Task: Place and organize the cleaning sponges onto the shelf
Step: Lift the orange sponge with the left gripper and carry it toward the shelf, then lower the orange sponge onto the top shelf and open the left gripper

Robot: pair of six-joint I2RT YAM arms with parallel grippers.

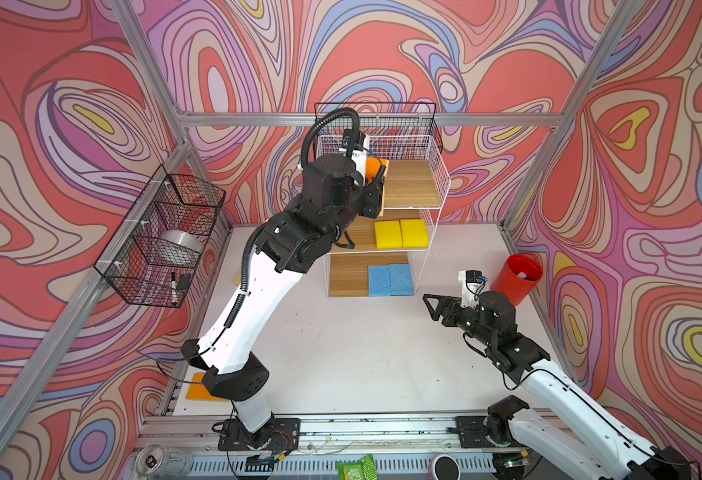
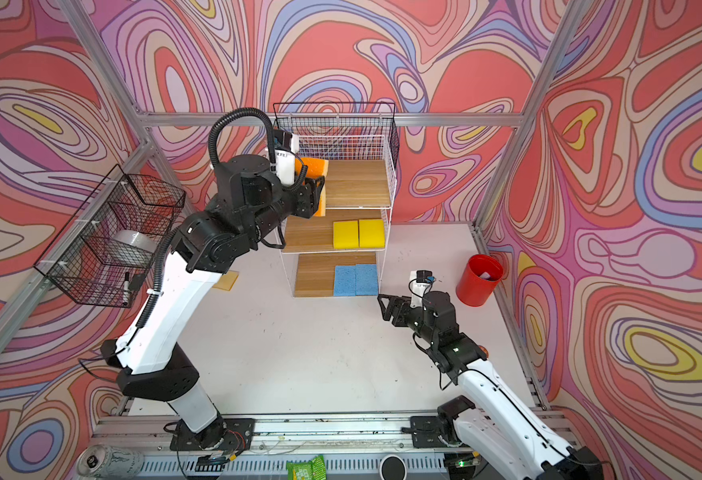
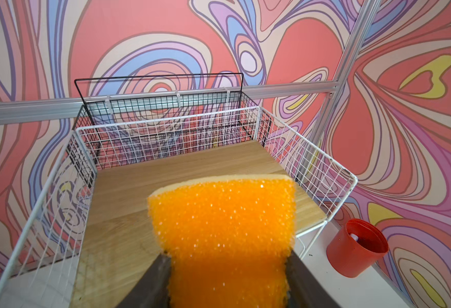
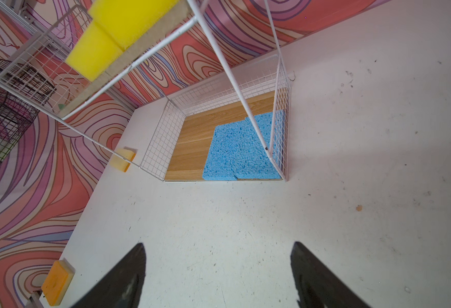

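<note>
My left gripper (image 3: 225, 262) pinching an orange sponge (image 3: 221, 221) over the shelf (image 3: 117, 202) top tier (sponge's lower end cut off), my right gripper (image 4: 218, 244) spread, empty, only fingertips showing

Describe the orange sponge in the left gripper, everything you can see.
The orange sponge is a flat rectangle: coarse, glittery bright orange scrub face toward the wrist camera, thin pale tan layer along its far edge. The left gripper clamps its near end; the rest juts over the top wood board of the white wire shelf. Whether it touches the board cannot be told.
</note>
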